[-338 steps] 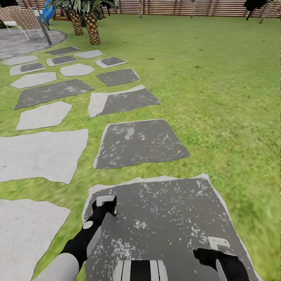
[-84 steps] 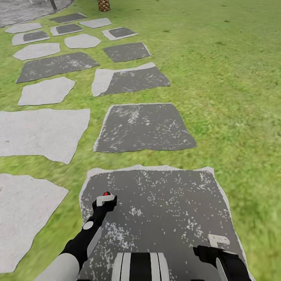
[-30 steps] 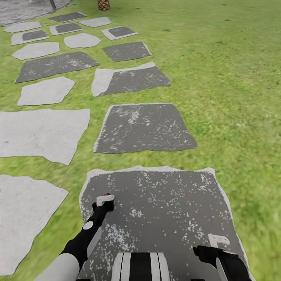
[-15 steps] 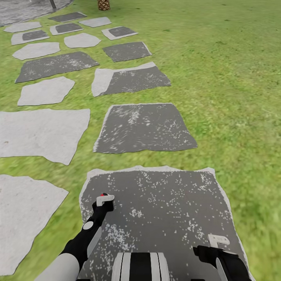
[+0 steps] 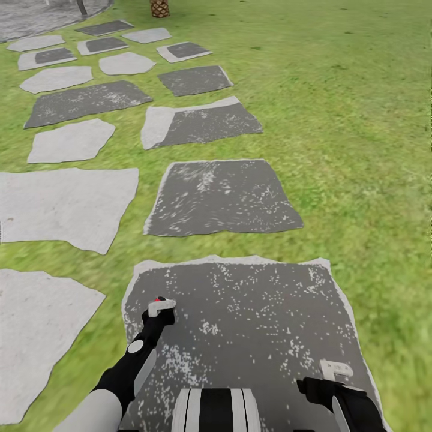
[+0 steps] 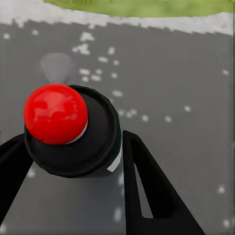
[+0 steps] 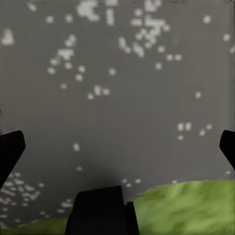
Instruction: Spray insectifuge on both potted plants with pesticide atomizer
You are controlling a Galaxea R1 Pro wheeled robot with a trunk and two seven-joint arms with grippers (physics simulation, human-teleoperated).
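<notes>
The left gripper was clamped on the pesticide atomizer, black fingers hugging its dark body on either side, the red knob poking up between them. In the head view that same left gripper hung low over the dark speckled paving slab, a dot of red just showing at its tip. The right gripper sat near the slab's right edge, fingers spread wide and holding nothing, as the right wrist view's dark fingertips at opposite borders confirmed.

The job at that point looked like travel: keep the grip firm, hold the bottle upright, and turn the head to find the plants before rolling off across the grass.

Neither potted plant could be made out anywhere. A palm trunk was cut off at the top edge, and the atomizer's nozzle direction was impossible to judge.
</notes>
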